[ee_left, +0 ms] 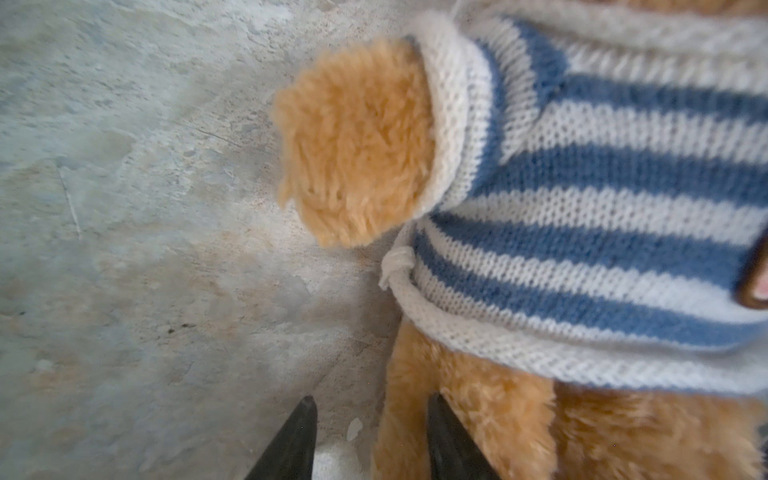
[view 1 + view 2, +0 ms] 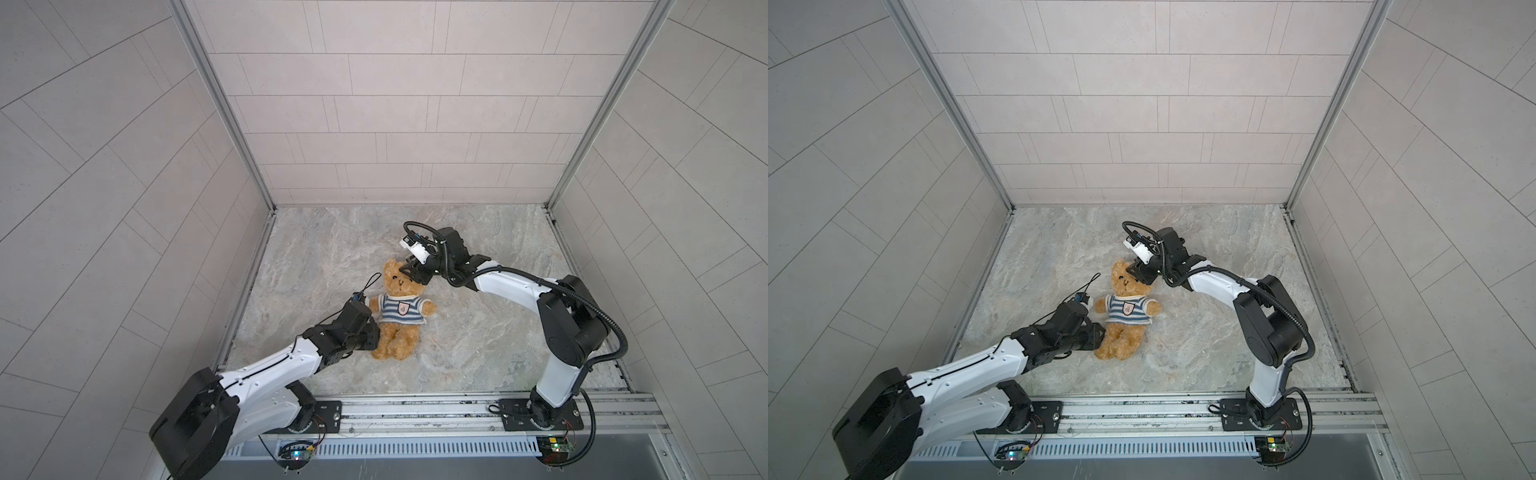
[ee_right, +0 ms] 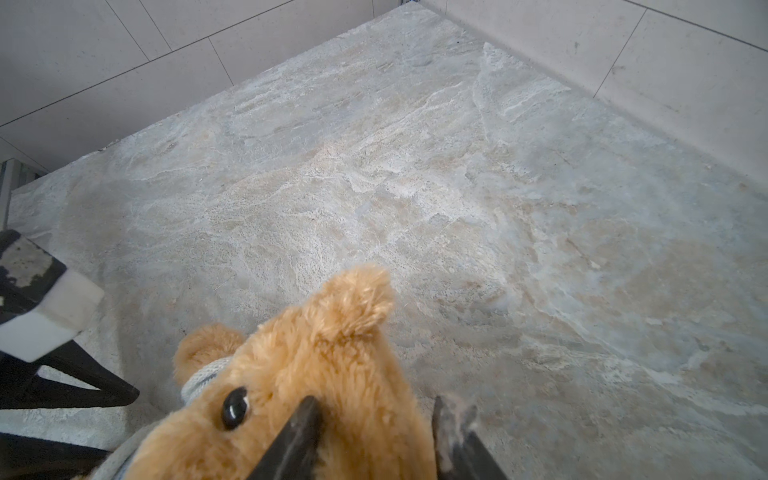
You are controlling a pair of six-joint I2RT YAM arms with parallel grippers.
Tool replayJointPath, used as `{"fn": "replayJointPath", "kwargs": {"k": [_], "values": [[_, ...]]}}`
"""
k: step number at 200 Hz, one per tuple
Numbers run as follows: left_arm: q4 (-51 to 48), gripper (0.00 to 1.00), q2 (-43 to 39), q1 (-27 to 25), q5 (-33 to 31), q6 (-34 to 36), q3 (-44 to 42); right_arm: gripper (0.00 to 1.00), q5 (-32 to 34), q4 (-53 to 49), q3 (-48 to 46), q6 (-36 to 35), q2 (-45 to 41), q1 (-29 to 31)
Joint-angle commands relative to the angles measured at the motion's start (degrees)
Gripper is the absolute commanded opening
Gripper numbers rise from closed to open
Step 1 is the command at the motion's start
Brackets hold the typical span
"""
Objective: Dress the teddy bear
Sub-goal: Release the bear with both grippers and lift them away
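Two claws | your left gripper [image 1: 370, 405] and right gripper [image 3: 374, 401] spread, pinching nothing | teddy bear [image 2: 397, 280] wears striped shirt [image 2: 392, 312], so likely released

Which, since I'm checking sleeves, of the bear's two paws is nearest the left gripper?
The paw on the left in both top views, beside the left gripper; the other paw sticks out on the right of the body.

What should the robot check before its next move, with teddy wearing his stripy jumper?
1. The striped jumper covers the tummy of the teddy bear: ok.
2. Both paws poke out of the sleeves: ok.
3. Jumper pulled down at the back: cannot tell.
4. The left gripper stands open beside a leg: ok.
5. The right gripper stands open: ok.
6. Right gripper clear of the head fur: cannot tell.
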Motion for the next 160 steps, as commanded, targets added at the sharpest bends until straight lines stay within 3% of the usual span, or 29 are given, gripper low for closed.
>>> {"fn": "replayJointPath", "kwargs": {"k": [1,34,86,136,160], "values": [[0.6,0.49,-1.0,-0.4,-0.1,-0.8,-1.0,0.58,1.8,-1.2,-0.7,-1.1,-4.2,-0.1],[-1.6,0.52,-3.5,-0.3,-1.5,-0.9,-0.9,0.73,6.4,-0.7,-3.4,-0.7,-10.6,0.1],[-8.4,0.61,-9.1,0.1,-5.9,1.4,1.2,0.81,14.1,1.0,-12.7,0.8,-25.8,0.1],[-12.8,0.83,-15.5,1.6,-11.2,4.0,2.9,0.99,25.6,-1.2,-25.7,3.7,-44.5,0.0],[-15.0,1.0,-18.3,3.7,-13.8,5.7,4.0,0.99,32.9,-3.7,-31.8,5.1,-54.5,-0.1]]}}
